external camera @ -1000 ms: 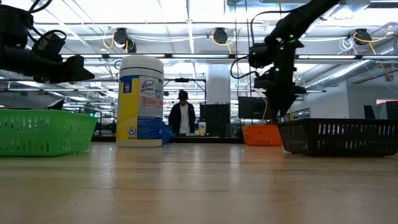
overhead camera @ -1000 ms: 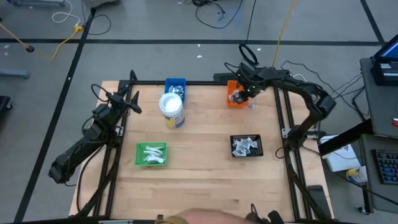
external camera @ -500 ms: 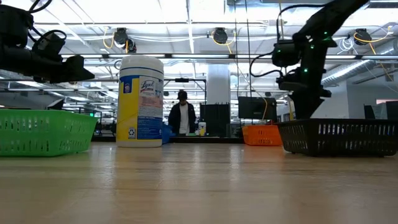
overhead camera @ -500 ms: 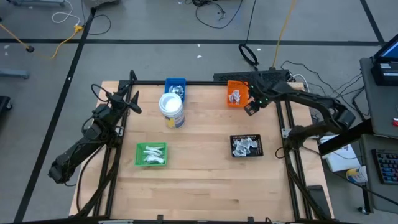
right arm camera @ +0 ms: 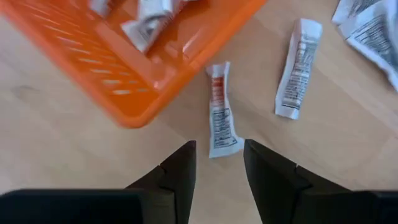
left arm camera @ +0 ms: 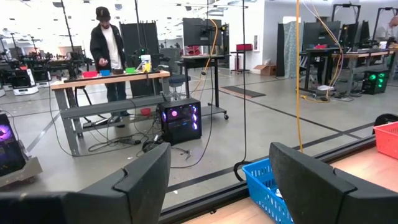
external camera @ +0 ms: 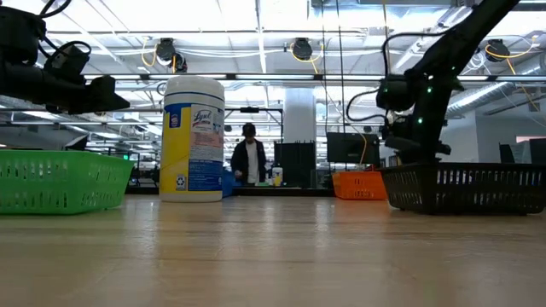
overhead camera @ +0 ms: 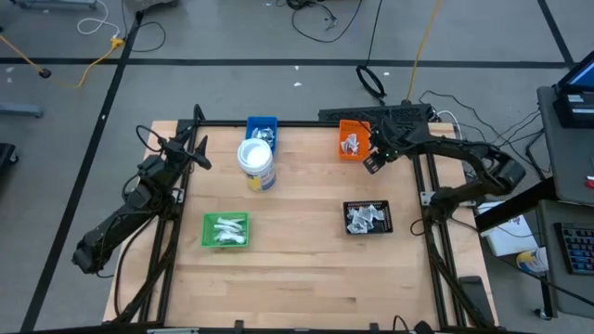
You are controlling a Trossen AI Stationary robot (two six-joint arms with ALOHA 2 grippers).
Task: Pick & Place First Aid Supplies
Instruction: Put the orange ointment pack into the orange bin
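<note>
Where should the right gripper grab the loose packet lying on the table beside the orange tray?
Likely across its narrow width near the middle, coming straight down. The packet lies flat on the wood, long and thin, just off the orange tray's corner. The right gripper hovers at the packet's near end, fingers either side of its long axis; keeping a little away from the tray wall seems wise.

Grey floor (overhead camera: 232,32) (cables strewn), ceiling lights (external camera: 256,21), workbench (left arm camera: 109,78)
</note>
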